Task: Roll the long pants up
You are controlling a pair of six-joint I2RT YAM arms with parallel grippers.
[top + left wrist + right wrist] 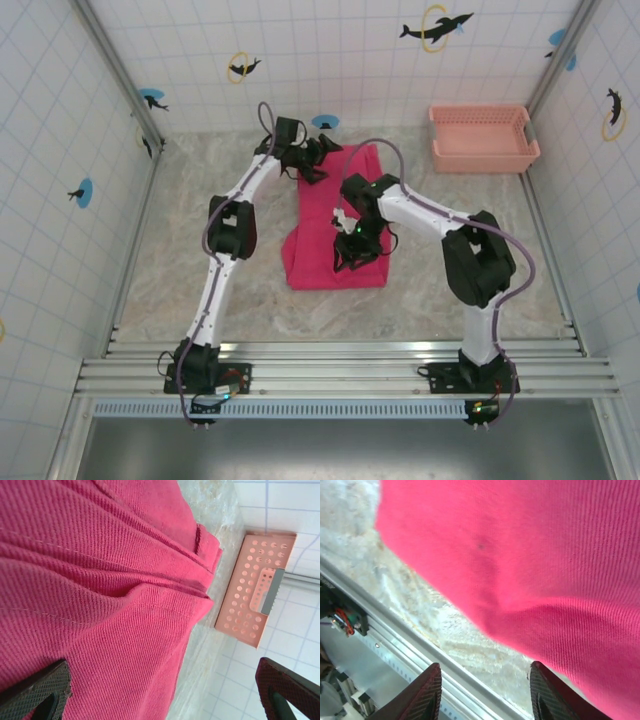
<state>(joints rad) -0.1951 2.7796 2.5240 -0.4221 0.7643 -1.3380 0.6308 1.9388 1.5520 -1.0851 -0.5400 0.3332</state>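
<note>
- Your left jaws stand spread wide at the far end of the long pants (310, 255). One finger (37, 692) sits over the cloth and the other is off its edge.
- Your right jaws are spread too, at the near end of the pants, with only bare worktop (420, 602) between them.
- The salmon-pink plastic basket (485, 158) lies well apart, beyond the left jaws' outer finger.

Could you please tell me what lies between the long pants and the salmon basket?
That stretch is bare: in the top view, bare marbled table separates the long pants from the basket.
</note>
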